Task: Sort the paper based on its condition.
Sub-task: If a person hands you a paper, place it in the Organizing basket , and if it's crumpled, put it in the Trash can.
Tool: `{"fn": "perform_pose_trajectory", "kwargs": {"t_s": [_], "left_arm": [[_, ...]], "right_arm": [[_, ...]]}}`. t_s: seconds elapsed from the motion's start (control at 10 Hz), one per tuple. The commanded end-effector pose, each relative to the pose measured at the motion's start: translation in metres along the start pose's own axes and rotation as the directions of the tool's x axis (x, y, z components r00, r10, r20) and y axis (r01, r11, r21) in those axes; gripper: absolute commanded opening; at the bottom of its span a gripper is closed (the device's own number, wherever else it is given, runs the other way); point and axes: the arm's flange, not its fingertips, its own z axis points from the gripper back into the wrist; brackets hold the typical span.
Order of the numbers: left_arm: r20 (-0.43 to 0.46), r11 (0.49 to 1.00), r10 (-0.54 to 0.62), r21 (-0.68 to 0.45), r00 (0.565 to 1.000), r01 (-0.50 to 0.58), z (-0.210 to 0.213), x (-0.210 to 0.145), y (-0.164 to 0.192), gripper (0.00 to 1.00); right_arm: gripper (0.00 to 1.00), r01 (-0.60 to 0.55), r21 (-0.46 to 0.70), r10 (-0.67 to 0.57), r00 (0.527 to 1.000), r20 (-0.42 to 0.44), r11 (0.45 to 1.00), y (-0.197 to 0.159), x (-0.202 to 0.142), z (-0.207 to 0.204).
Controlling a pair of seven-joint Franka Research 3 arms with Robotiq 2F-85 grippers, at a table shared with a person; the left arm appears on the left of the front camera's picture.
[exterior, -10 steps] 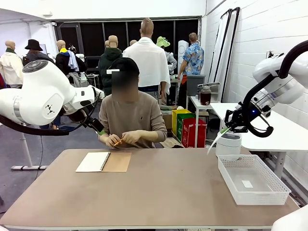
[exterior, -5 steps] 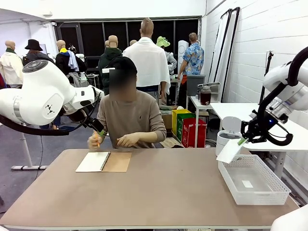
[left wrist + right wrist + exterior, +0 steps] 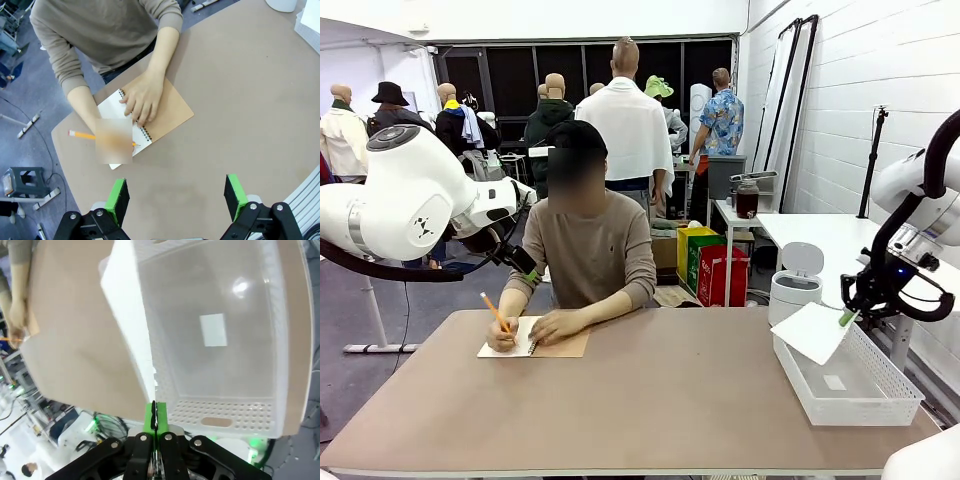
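My right gripper [image 3: 847, 318] is clamped on one corner of the paper [image 3: 815, 332]; a second ago it held the sheet high, behind the basket [image 3: 800, 388], and now it has dropped to just above the basket's left rim; the sheet hangs tilted, partly over that rim and partly outside it, over the worktop [image 3: 650, 400]. The sheet looks flat, with no creases that I can make out; the basket holds one small white slip [image 3: 833, 382]. I judge the drop is near, though the sheet wants carrying further over the basket's middle before I let go, or it may slide off outside. Well left of the basket, the person has gone from handling a pencil [image 3: 492, 308] to writing in the notebook [image 3: 172, 107]; my left gripper [image 3: 176, 192] hangs above there, jaws apart and empty.
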Motion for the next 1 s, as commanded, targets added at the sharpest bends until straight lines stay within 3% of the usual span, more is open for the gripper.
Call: {"fn": "perform_pose_trajectory", "kwargs": {"t_s": [0.0, 0.7, 0.9], "left_arm": [[0.000, 1.000, 0.001, 0.000, 1.000, -0.001, 0.000, 0.000, 0.000, 1.00], [0.000, 1.000, 0.001, 0.000, 1.000, -0.001, 0.000, 0.000, 0.000, 1.00], [0.000, 1.000, 0.001, 0.000, 1.000, -0.001, 0.000, 0.000, 0.000, 1.00]], "right_arm": [[0.00, 0.055, -0.115, -0.049, 0.998, 0.049, 0.992, -0.007, -0.013, -0.009], [0.00, 0.208, -0.217, -0.212, 0.977, 0.007, 0.954, 0.012, -0.032, -0.053], [0.00, 0.182, -0.279, -0.184, 0.983, 0.020, 0.943, 0.015, -0.035, -0.056]]}}
